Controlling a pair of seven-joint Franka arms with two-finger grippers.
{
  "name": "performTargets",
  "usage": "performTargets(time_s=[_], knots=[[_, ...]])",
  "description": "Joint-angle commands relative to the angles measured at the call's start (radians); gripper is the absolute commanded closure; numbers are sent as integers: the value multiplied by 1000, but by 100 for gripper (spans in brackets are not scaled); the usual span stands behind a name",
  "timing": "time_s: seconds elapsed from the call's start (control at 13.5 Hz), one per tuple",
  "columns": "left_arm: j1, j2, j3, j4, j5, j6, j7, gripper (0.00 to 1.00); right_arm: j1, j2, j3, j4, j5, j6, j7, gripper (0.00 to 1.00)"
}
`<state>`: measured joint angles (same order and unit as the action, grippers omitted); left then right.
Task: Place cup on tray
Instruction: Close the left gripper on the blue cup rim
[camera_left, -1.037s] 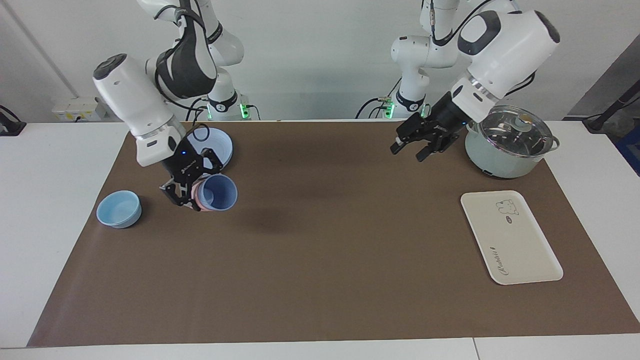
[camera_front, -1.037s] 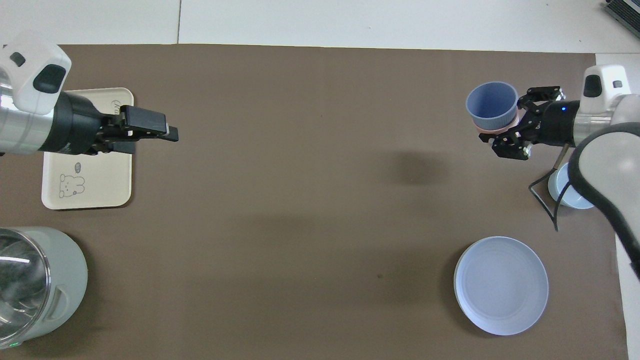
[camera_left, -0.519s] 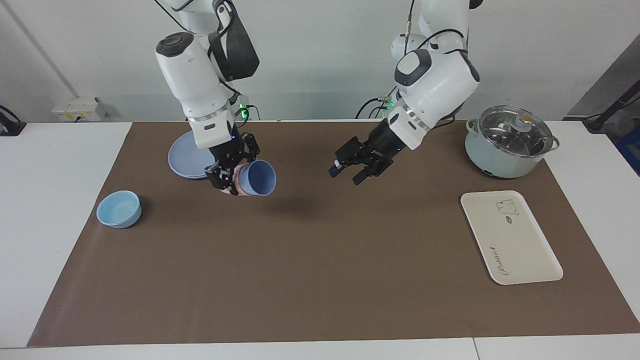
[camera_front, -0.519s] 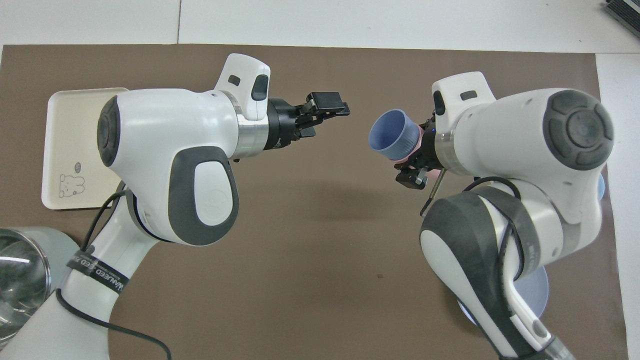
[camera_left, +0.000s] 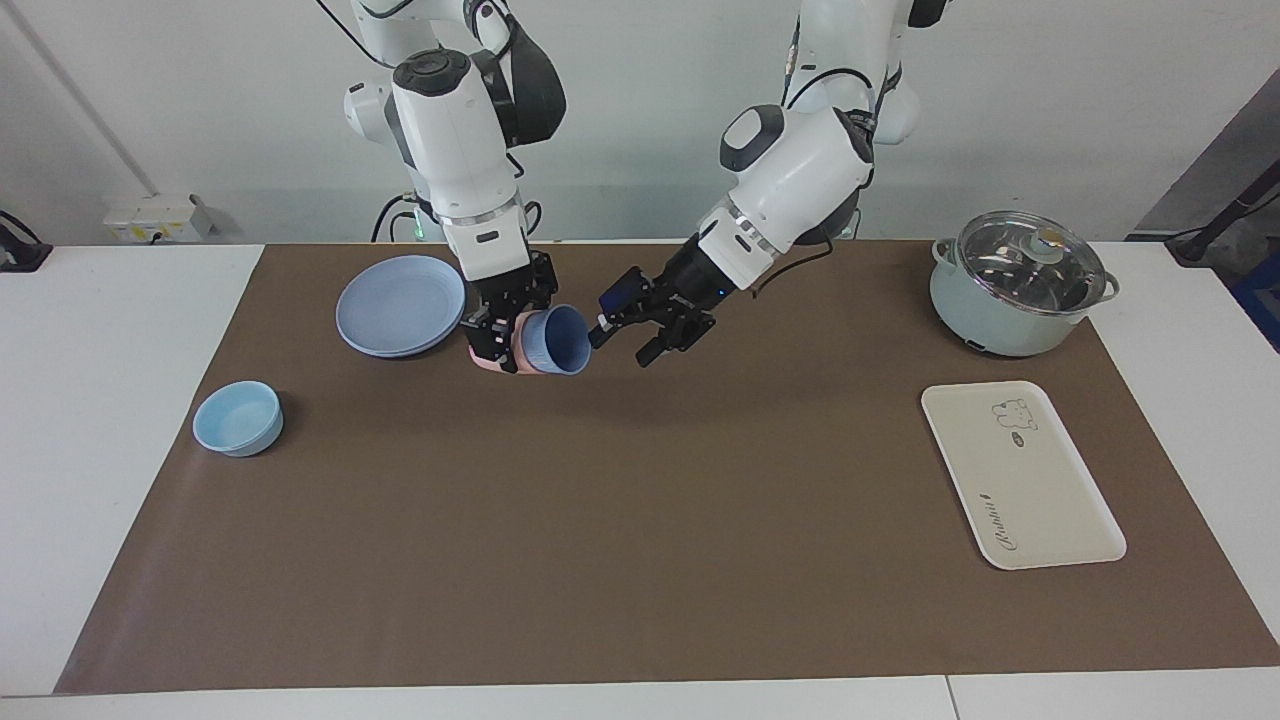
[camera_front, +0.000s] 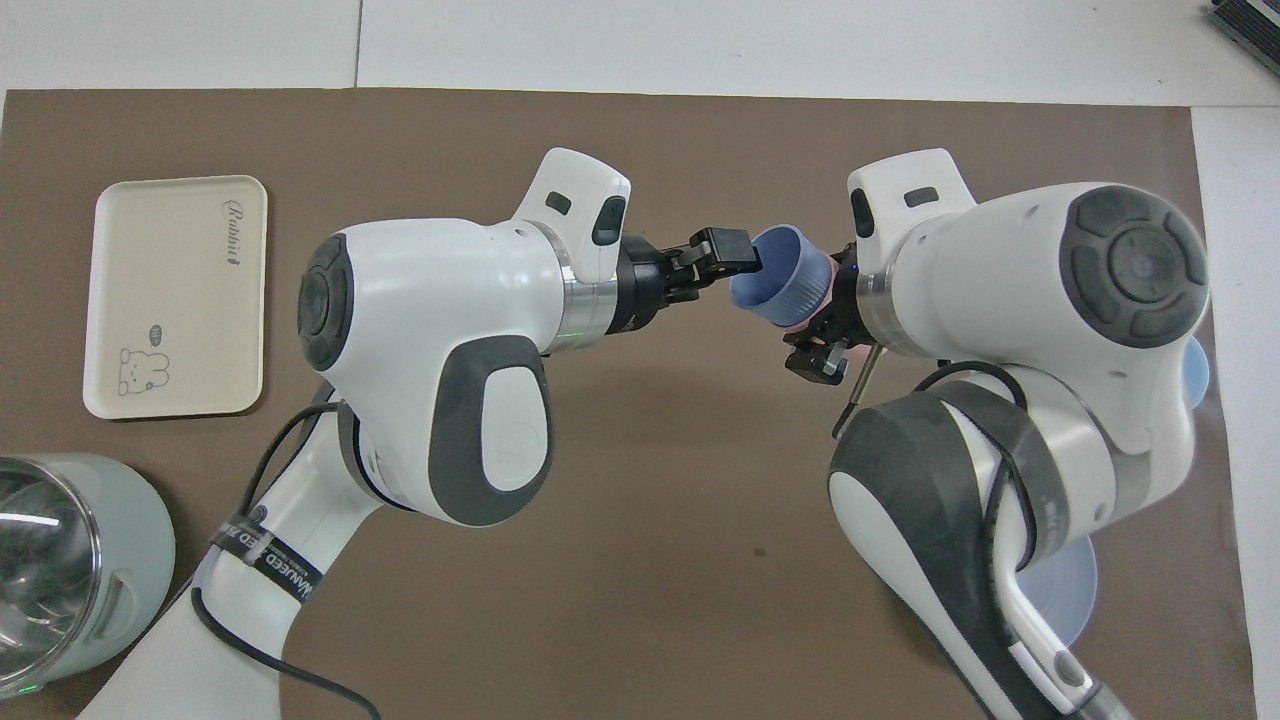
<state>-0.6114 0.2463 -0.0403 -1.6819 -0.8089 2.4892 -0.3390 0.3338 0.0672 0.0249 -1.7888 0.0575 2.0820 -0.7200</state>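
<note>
The periwinkle-blue cup (camera_left: 560, 340) (camera_front: 785, 285) hangs tipped on its side high over the mat, well away from the plate. It is nested in a salmon-pink tumbler (camera_left: 520, 352). My right gripper (camera_left: 495, 335) (camera_front: 828, 315) is shut on the pink tumbler's base end. The cup's mouth faces my left gripper (camera_left: 620, 345) (camera_front: 735, 265), which stands open with its fingertips right at the rim. I cannot tell whether they touch it. The cream-white tray (camera_left: 1020, 480) (camera_front: 180, 300) lies flat at the left arm's end of the table with nothing on it.
A round blue plate (camera_left: 400, 305) (camera_front: 1075, 590) lies near the right arm's base. A light-blue bowl (camera_left: 238, 418) sits farther out at that end. A pale green pot with a glass lid (camera_left: 1020, 285) (camera_front: 70, 560) stands beside the tray, nearer the robots.
The right arm has carried the stacked cups from beside the bowl toward the table's middle. The left gripper has come from beside the pot to the cup's mouth, its fingers narrowing.
</note>
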Motion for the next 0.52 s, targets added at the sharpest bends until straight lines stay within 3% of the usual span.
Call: performTargets(time_s=[0.0,0.07,0.15,0.22,0.44], knots=[[-43,31,17,18,-6,95,-8,38,-6,-10,4,6,-22,-19,16,100],[-53,33,17,18,-4,97,-8,38,-6,-10,4,6,-22,-19,16,100],[-62,33,19,16,-3,97,-8,50,-6,-10,4,6,-22,-17,16,100],[-67,36,19,16,10,93,-8,74,-6,-10,4,5,-22,-17,16,100],[-88,36,19,7,17,89,-18,100,-6,-10,4,5,-22,-14,16,100]])
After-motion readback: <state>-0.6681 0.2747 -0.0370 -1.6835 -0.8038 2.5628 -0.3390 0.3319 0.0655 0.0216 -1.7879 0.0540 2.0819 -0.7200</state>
